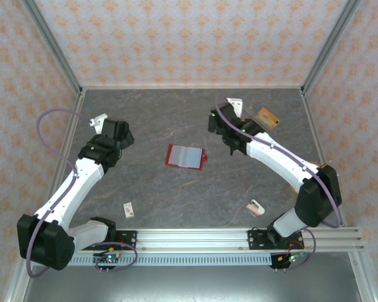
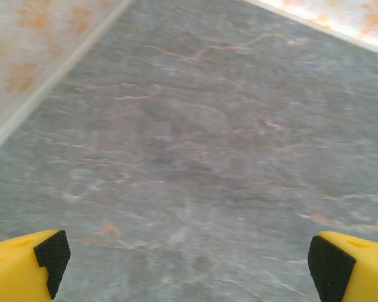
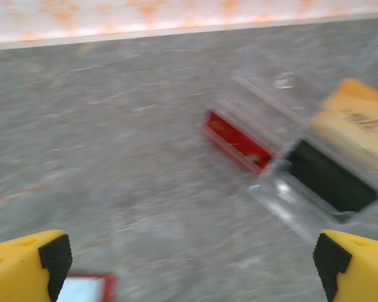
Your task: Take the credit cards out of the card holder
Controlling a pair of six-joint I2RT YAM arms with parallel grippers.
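The red card holder (image 1: 185, 156) is lying open mid-table. The right gripper (image 3: 189, 264) is hanging released near the clear tray (image 3: 278, 192), far right. The left gripper (image 2: 189, 258) is gaping empty on the left.

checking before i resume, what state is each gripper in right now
left gripper: open, holding nothing
right gripper: open, holding nothing

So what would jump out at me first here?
The red wallet lying open in the middle of the grey table catches the eye first. Next comes the clear tray at the far right, holding a yellowish card, with the right pincer open near it.
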